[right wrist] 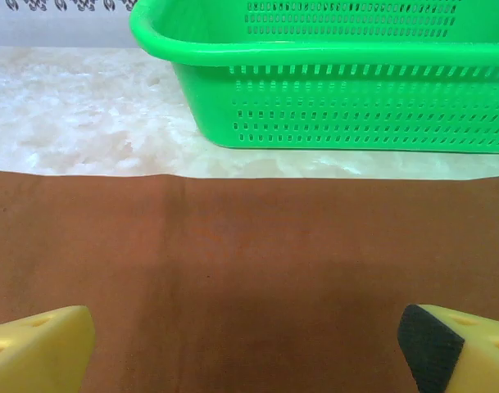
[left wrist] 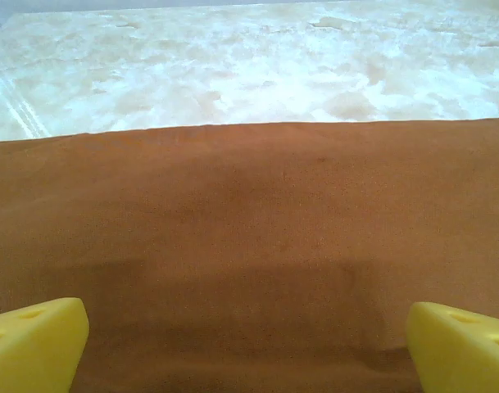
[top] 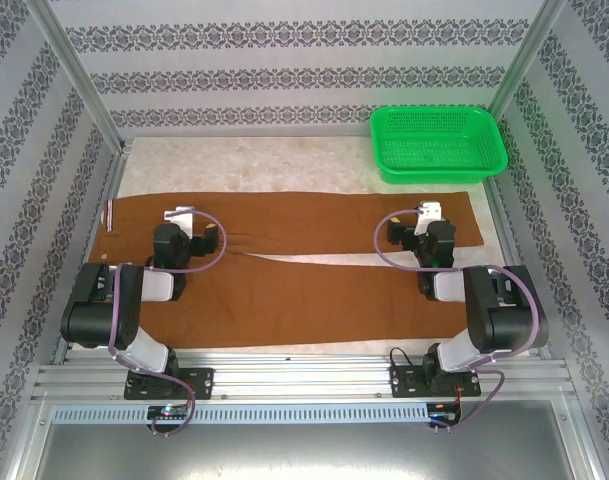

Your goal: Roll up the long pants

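patterned walls [top: 44, 120] box in my pale marbled counter [top: 284, 165]; the long pants [top: 314, 300] lie flat across it, waistband left, green basket [top: 439, 143] behind. my left hand [top: 181, 216] and right hand [top: 429, 213] hover over their far side, both spread wide

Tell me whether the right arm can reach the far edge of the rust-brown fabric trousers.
Probably yes: the right gripper is open over the rust-brown fabric trousers, their far edge lies just ahead, and the green plastic basket stands farther back, clear of it.
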